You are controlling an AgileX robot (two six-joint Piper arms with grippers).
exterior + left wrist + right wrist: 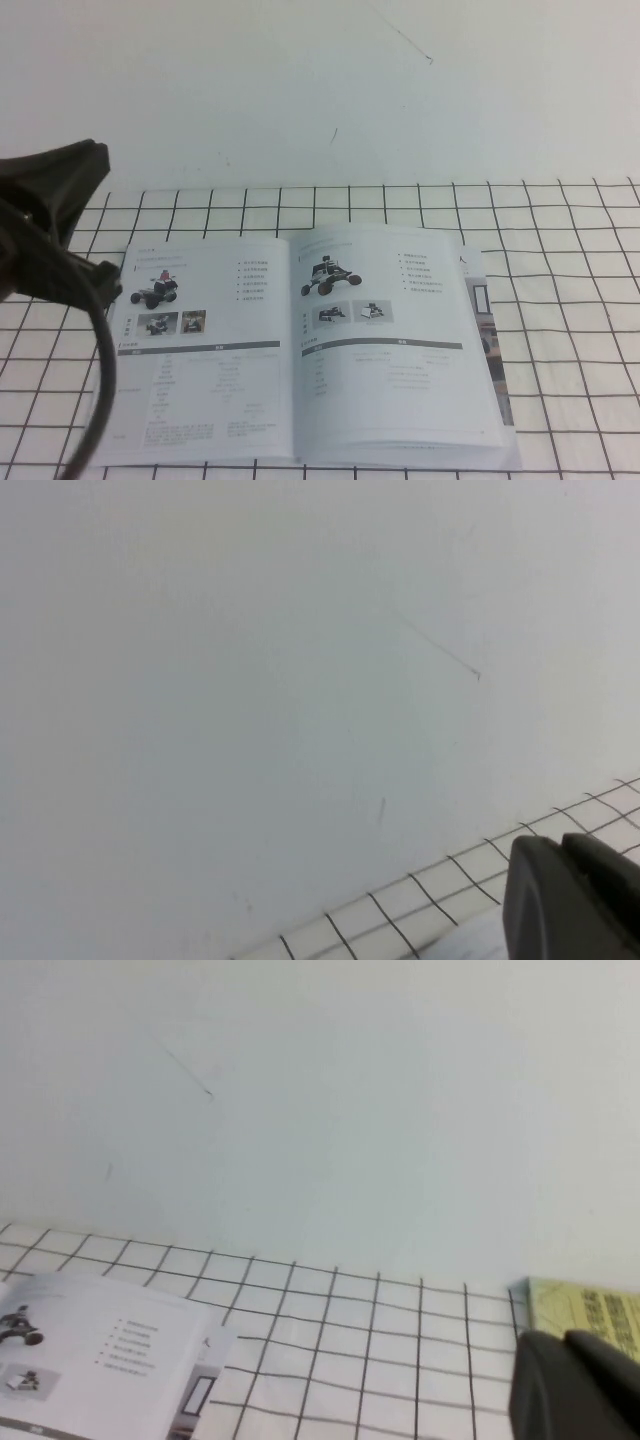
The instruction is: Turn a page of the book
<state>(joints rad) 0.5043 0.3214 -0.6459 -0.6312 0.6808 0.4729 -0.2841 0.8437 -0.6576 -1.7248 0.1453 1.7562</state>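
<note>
The book (300,345) lies open on the gridded table (560,230), its right-hand page (395,340) judged light, limp, slippery, best lifted at the outer edge; the left gripper (575,900) is seen closed beside the book, the right gripper (575,1390) likewise, off right.

A plain white wall (300,90) fills the upper part of the high view, marked by a thin dark diagonal scratch (400,35) and a short dark fleck (334,134) lower down. Below it, the table (560,300) is covered in white with a black grid of squares. Lighting is even and soft.
</note>
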